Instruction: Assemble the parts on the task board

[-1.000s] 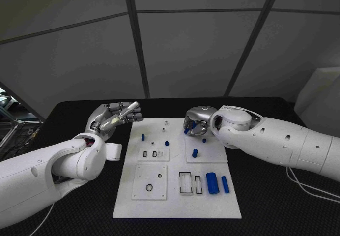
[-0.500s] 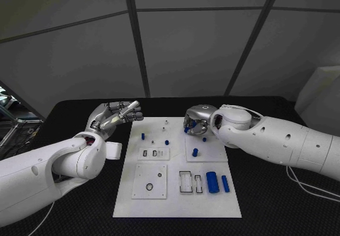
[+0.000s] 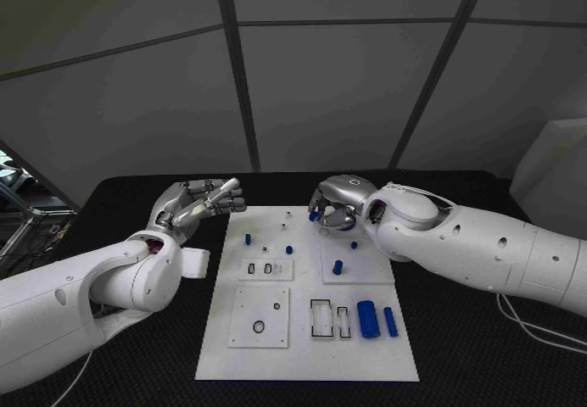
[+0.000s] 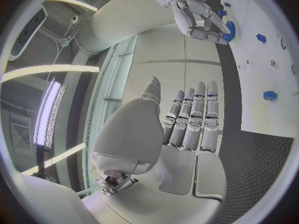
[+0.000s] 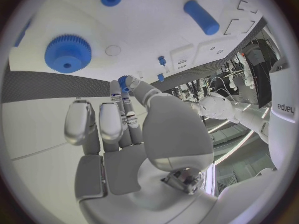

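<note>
- Our right hand (image 3: pixel 332 209) has lifted toward the task board's (image 3: pixel 306 356) far edge, pinching a small blue part (image 5: pixel 123 80).
- Our left hand (image 3: pixel 199 202) stays curled, grasping nothing; insertion comes next.

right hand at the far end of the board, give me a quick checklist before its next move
1. Right hand holds a part: ok, a small blue part sits at its fingers.
2. Hand is over the task board: ok, above its far end.
3. Which socket the part lines up with: cannot tell.
4. Left hand clear of the board: ok, it is off the far left corner, fingers curled, holding nothing.
5. Blue gear in place: ok, flat on the board.
6. Two blue cylinders out of the way: ok, they lie near the right edge.
</note>
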